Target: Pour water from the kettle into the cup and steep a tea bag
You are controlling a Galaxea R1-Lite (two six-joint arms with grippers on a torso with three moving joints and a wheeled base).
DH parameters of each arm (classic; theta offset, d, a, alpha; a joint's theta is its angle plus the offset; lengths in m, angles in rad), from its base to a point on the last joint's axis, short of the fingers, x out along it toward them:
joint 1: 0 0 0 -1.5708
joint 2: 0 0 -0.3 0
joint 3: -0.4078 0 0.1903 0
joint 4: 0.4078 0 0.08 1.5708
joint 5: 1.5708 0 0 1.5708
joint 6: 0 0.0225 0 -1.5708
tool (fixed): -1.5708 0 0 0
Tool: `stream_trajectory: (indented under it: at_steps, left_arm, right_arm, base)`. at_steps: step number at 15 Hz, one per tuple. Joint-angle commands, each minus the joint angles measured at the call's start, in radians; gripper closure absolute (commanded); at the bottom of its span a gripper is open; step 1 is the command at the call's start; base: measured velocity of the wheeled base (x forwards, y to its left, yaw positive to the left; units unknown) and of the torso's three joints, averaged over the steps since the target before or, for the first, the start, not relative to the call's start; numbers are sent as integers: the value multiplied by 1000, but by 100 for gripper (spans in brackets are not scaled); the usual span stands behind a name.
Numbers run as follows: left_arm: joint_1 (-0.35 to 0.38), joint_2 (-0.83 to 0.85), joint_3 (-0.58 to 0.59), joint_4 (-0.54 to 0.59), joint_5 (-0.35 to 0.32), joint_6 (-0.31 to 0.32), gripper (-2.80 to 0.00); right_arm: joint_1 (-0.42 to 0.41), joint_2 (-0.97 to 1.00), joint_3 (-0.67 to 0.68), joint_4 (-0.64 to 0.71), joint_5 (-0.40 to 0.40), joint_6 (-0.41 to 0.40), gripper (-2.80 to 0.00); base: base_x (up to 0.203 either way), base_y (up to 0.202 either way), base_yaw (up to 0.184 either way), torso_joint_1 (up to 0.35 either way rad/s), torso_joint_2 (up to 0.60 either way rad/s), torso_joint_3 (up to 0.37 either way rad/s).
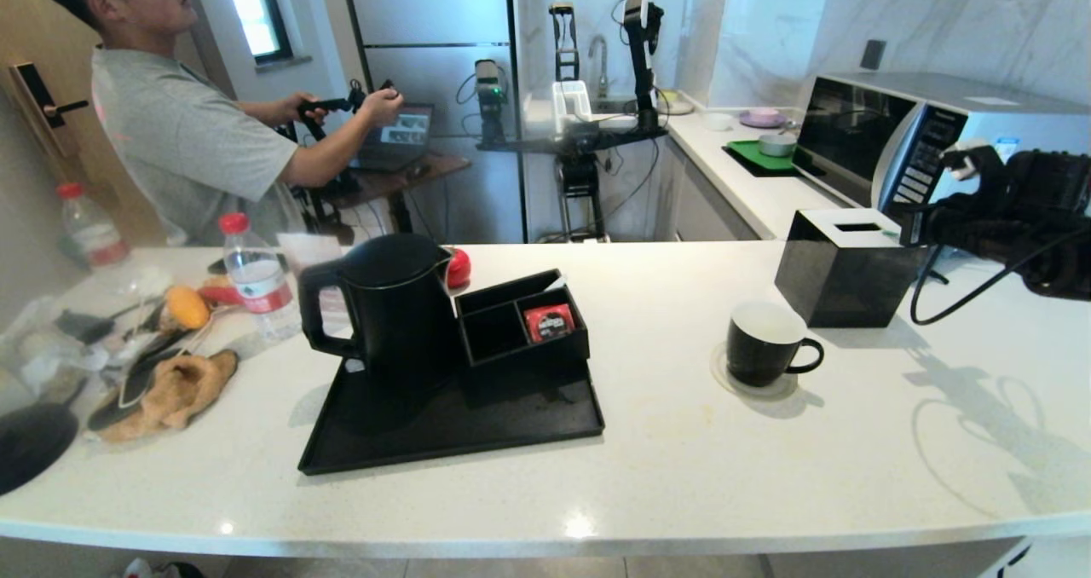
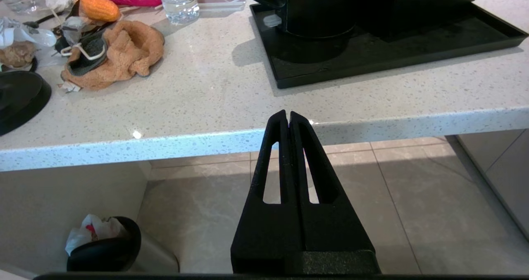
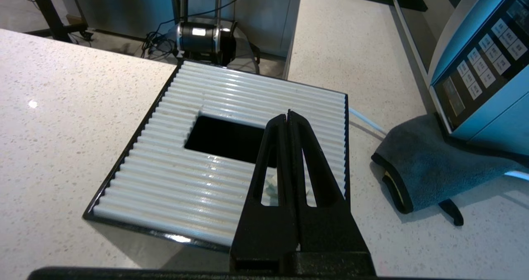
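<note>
1. On the black tray (image 1: 511, 429), your kettle (image 1: 396, 305) stands upright with its lid on, just beside the compartment box (image 1: 520, 326) holding a red sachet (image 1: 548, 322).
2. Well apart on the counter (image 1: 665, 476), the cup (image 1: 764, 343) sits on its coaster, near the black tissue box (image 1: 844, 267); whether it holds water is hard to tell.
3. Your tea bag is still in the compartment box, so pouring and steeping both look undone.
4. Your right gripper (image 3: 288, 115) hangs above the tissue box, fully closed, holding nothing.
5. Your left gripper (image 2: 287, 115) sits parked below the counter edge, closed and empty.
</note>
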Motion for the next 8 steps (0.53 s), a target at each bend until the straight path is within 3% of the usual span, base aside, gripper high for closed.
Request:
stream_trajectory:
  at_steps: [1, 8]
  left_arm:
    - [0, 0, 0, 1, 0, 0, 0]
    - [0, 0, 0, 1, 0, 0, 0]
  right_arm:
    - [0, 38, -34, -2, 3, -1, 0]
    - [0, 51, -68, 8, 3, 4, 0]
  base:
    - [0, 0, 0, 0, 0, 0]
    - [0, 0, 0, 0, 0, 0]
